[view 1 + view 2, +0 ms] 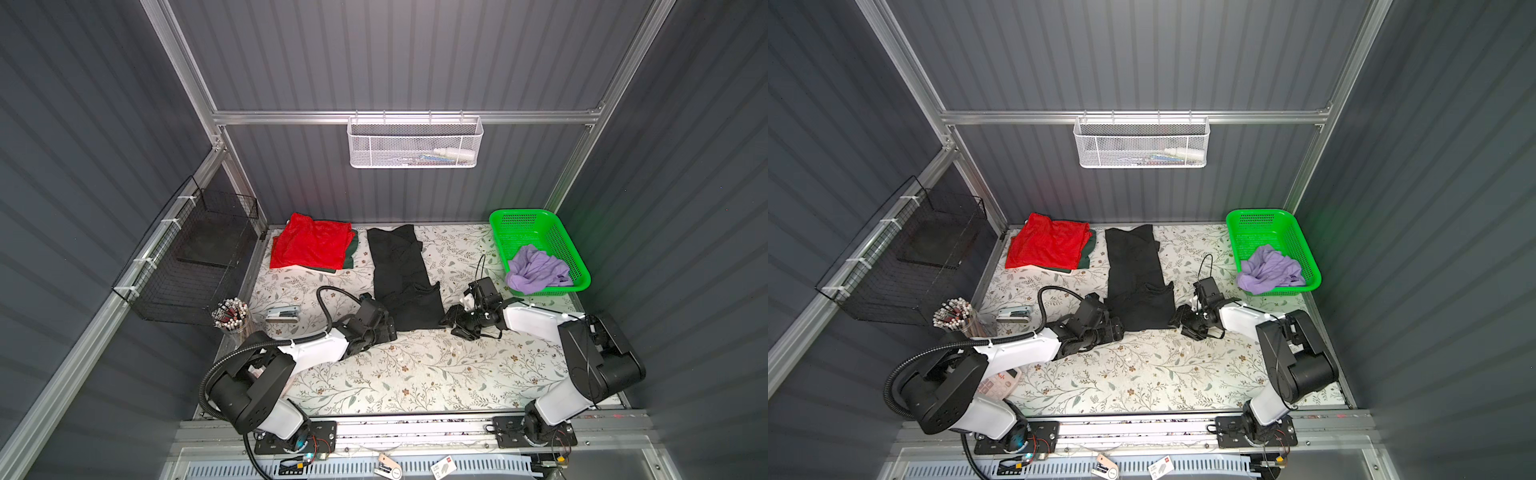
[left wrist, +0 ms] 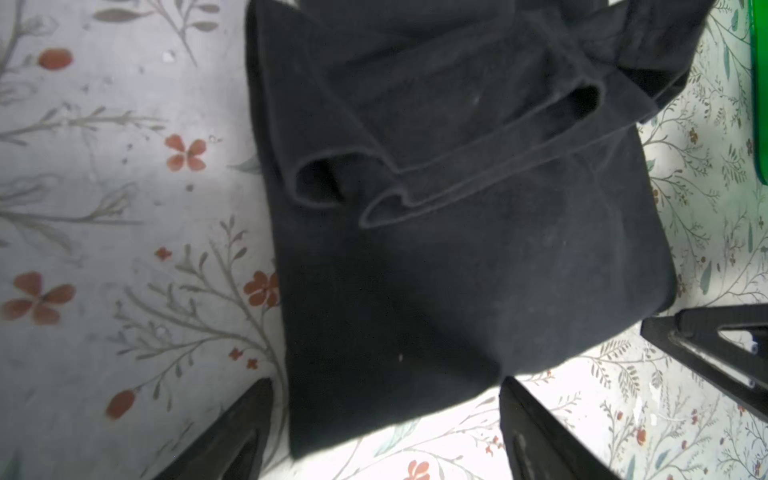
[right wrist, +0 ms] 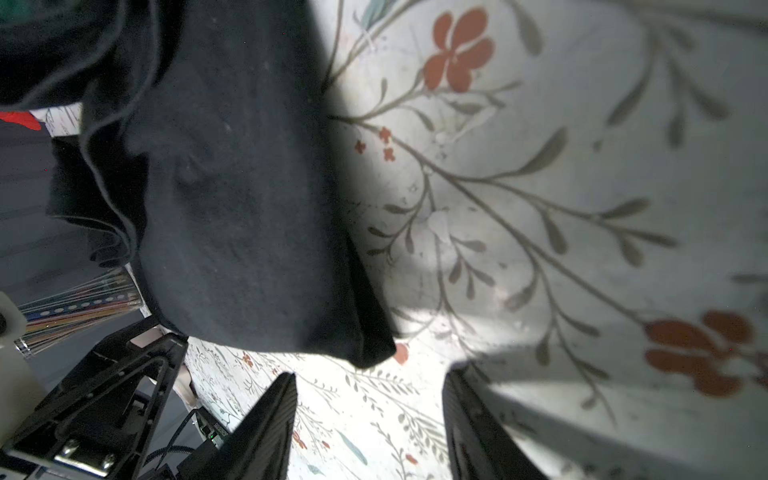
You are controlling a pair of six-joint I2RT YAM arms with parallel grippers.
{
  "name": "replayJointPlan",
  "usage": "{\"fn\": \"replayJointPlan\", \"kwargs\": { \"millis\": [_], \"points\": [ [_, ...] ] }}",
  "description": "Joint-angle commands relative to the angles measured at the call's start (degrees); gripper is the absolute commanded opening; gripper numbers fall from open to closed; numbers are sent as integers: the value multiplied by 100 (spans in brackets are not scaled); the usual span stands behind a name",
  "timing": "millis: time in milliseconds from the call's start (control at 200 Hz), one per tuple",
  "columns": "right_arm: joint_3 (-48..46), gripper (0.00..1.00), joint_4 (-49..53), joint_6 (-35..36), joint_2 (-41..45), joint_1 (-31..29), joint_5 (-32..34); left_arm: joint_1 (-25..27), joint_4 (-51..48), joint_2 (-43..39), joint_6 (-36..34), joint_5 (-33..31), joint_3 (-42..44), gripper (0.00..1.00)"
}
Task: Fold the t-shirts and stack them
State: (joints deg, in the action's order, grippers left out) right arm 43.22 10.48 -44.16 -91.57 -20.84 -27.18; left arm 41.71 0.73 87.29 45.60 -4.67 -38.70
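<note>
Left gripper: nearest the lens in its wrist view, the left gripper (image 2: 385, 381) has its jaws spread wide. They straddle a near-hem corner of the black t-shirt (image 2: 457, 249) and are not clamped on it.
Right gripper: the right gripper (image 3: 372, 372) is also open, with bare table showing between its fingers. The other near corner of the shirt lies just ahead of the tips, not touching them.
Black t-shirt: in both top views it lies flat as a narrow strip in the middle of the floral table (image 1: 415, 374), with a sleeve turned in on top.
Long axis: it runs from the hem by the grippers straight away to the back wall.
Key relation: the strip lies ahead of both pincers, which sit at the two ends of its near edge. Each arm is nearer its own corner, so a fold away from the robot looks like the next move.
Red t-shirt (image 1: 309, 245): folded, just beside the black t-shirt's far end on the left arm's side.
Dark green t-shirt (image 1: 352, 249): under the red one, only its edges showing.
Lavender t-shirt (image 1: 536, 268): crumpled in the green basket (image 1: 521, 211), well apart from the black t-shirt on the right arm's side.
Count: four t-shirts, one of each colour. Two are stacked, one is half folded and one is untouched. There are also two grippers and one green basket.
</note>
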Motion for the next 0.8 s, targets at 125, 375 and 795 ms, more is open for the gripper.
{"fn": "replayJointPlan", "kwargs": {
  "millis": [125, 375, 795],
  "points": [
    [10, 57, 2, -31, -90, -37, -11, 30, -315, 411, -79, 23, -104, 82],
    [42, 56, -74, -57, -218, -43, -15, 22, -389, 473, -104, -70, -118, 80],
    [187, 37, -369, -68, -652, -41, -143, 14, -531, 586, -172, -124, -217, 66]
  ]
}}
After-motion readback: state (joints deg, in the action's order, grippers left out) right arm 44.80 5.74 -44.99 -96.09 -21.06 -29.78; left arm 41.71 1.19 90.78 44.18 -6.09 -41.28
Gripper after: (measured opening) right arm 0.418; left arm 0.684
